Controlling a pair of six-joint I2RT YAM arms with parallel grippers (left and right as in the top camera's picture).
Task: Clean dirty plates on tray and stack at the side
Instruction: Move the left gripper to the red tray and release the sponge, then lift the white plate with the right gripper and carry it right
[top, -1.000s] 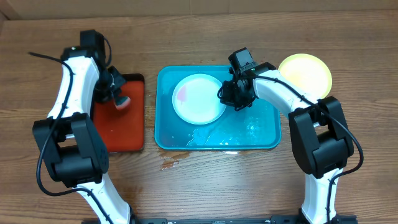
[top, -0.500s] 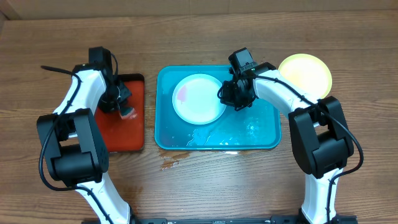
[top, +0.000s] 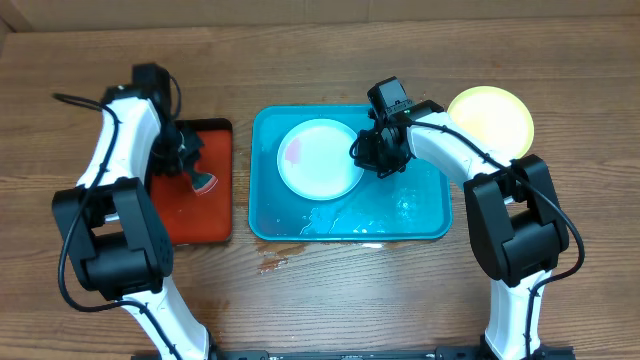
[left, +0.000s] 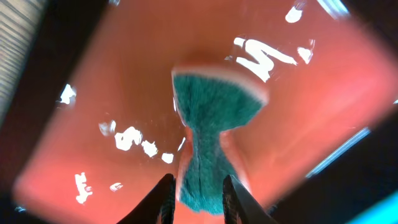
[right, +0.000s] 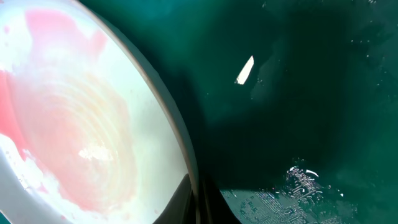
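Observation:
A white plate (top: 318, 157) with a pale centre and a red smear at its left lies in the turquoise tray (top: 420, 210). My right gripper (top: 368, 153) is shut on the plate's right rim; the right wrist view shows the rim (right: 180, 134) pinched between the fingers (right: 200, 202). A yellow-green plate (top: 490, 120) lies on the table right of the tray. My left gripper (top: 193, 170) is closing on a teal sponge (left: 214, 134) over the red tray (top: 195, 215). A third plate is not visible.
The turquoise tray holds water, with wet patches (right: 292, 193) near its front. A small spill (top: 272, 265) lies on the wooden table in front of the tray. The red tray (left: 112, 93) has wet droplets on it.
My left gripper has shifted about over the red tray with the sponge, its arm swinging right and back. The right arm and white plate have not moved.

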